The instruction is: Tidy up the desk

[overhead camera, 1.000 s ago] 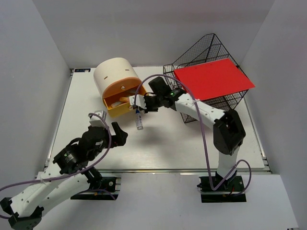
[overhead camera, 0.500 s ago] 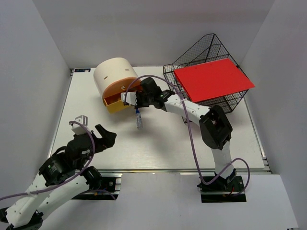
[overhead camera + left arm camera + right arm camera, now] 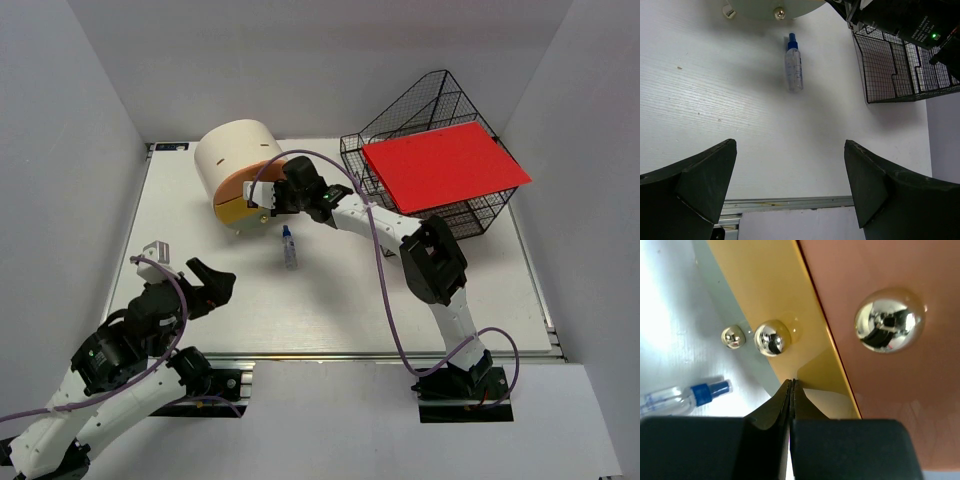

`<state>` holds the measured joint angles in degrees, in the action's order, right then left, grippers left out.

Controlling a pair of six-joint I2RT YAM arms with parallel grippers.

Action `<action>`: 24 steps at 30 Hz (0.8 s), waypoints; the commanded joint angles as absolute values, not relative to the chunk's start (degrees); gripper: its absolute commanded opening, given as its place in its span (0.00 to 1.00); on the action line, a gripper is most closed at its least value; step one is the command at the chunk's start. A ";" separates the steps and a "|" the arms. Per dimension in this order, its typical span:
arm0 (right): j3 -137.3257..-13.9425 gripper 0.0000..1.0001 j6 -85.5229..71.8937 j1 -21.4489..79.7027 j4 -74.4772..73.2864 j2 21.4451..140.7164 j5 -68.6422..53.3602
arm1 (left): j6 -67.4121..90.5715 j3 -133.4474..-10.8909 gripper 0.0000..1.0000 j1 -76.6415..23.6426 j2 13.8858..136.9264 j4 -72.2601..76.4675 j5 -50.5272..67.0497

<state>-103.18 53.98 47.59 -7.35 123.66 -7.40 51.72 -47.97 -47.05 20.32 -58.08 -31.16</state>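
Your desk (image 3: 350, 300) lies flat and white under both arms, faintly grained, with an aluminium rail along its near edge. Your right gripper (image 3: 791, 386) is clenched at the glossy orange-fronted drawer box (image 3: 235, 160) in the far-left corner, and your left gripper (image 3: 790, 150) gapes wide by the near-left corner. A clear spray bottle (image 3: 290, 250) lies mid-desk, and a red sheet (image 3: 445, 165) tops the black wire basket (image 3: 425, 100).

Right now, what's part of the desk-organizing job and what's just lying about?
Job: white flat desk; cream-and-orange round drawer box, shut right gripper at its front; small clear blue-capped spray bottle.
Lying about: black wire basket; red flat sheet on top; open left gripper, idle.
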 commanded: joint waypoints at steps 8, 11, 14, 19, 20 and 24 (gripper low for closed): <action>-107.93 0.00 51.77 47.72 -4.47 124.46 -5.53 | 58.01 -47.21 0.98 -46.93 17.85 -57.13 -33.84; -106.88 0.00 49.40 47.64 -9.55 120.87 -8.69 | 56.52 -44.23 0.98 -47.46 16.44 -49.87 -32.44; -102.23 0.00 44.84 47.20 -12.56 113.58 -14.93 | 53.27 -42.02 0.98 -47.99 17.57 -44.84 -31.55; -87.39 0.10 36.94 46.50 -9.32 100.92 -19.77 | 45.82 -44.47 0.93 -47.99 30.21 -38.86 -32.87; -86.58 0.19 35.44 46.32 -9.40 98.38 -19.69 | 44.40 -44.99 0.89 -47.47 32.15 -36.50 -33.31; -84.11 0.89 21.99 43.69 -7.65 93.00 -15.46 | 37.54 -48.94 0.44 -46.85 43.39 -33.49 -37.07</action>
<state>-85.41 33.50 45.76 -10.07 96.05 -16.16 44.05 -45.08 -47.31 39.18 -38.37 -33.21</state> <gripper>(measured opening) 0.801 0.486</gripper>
